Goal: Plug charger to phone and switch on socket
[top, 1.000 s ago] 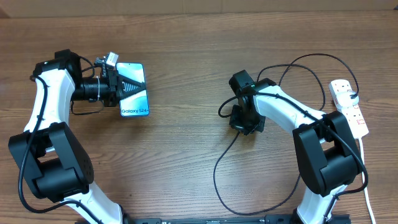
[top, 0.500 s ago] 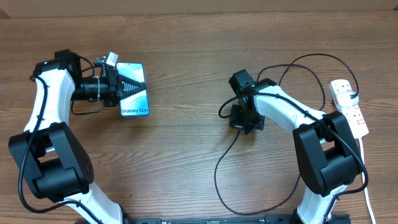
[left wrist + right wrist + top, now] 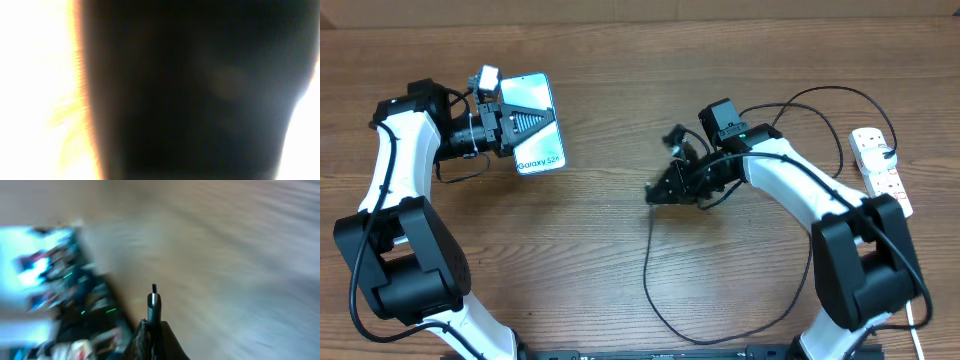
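Already, charger [image 3: 646,265] plugged into socket [image 3: 892,186], phone [image 3: 532,93] in left tool [image 3: 548,121].

Model name on a slim, black-edged rectangular smartphone [image 3: 542,150]
Dark "Galaxy S24" runs along one end of its bright blue screen in the overhead view; both wrist views are too blurred to read.
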